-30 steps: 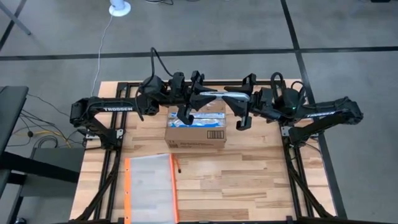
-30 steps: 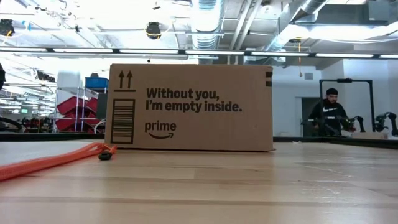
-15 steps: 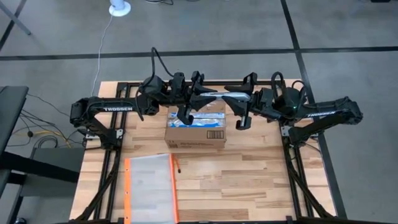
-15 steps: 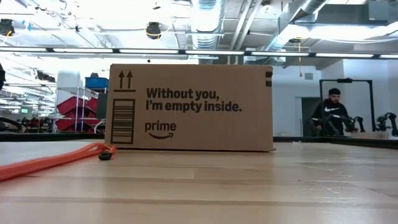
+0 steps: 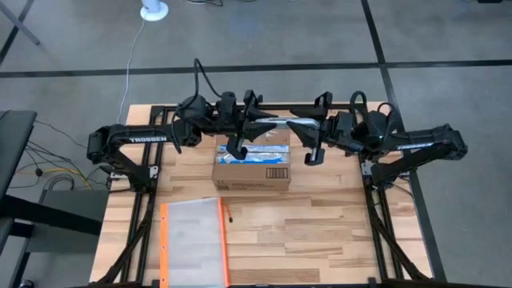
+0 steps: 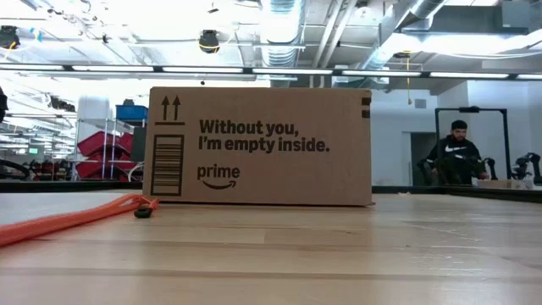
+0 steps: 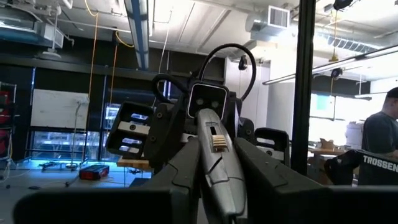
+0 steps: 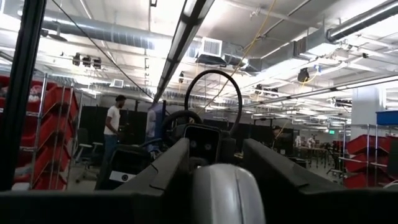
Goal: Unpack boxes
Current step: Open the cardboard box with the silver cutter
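Brown cardboard box (image 5: 251, 166) sits upright on wooden table (image 5: 320, 224), toward rear middle, blue-and-white tape on top; low view shows barcode and black print on its front face. Left gripper (image 5: 276, 126) and right gripper (image 5: 282, 122) meet above box's rear edge, both arms stretched level toward each other. Fingers closed on both, each clasping one end of a knife. Orange-edged clear pouch (image 5: 192, 240) lies flat near front left, apart from box. Person (image 6: 456, 157) in room behind.

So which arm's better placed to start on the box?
Left, marginally: the left gripper hangs about over the far edge of the box, the right gripper just off its right corner. Both jaws closed on the knife.
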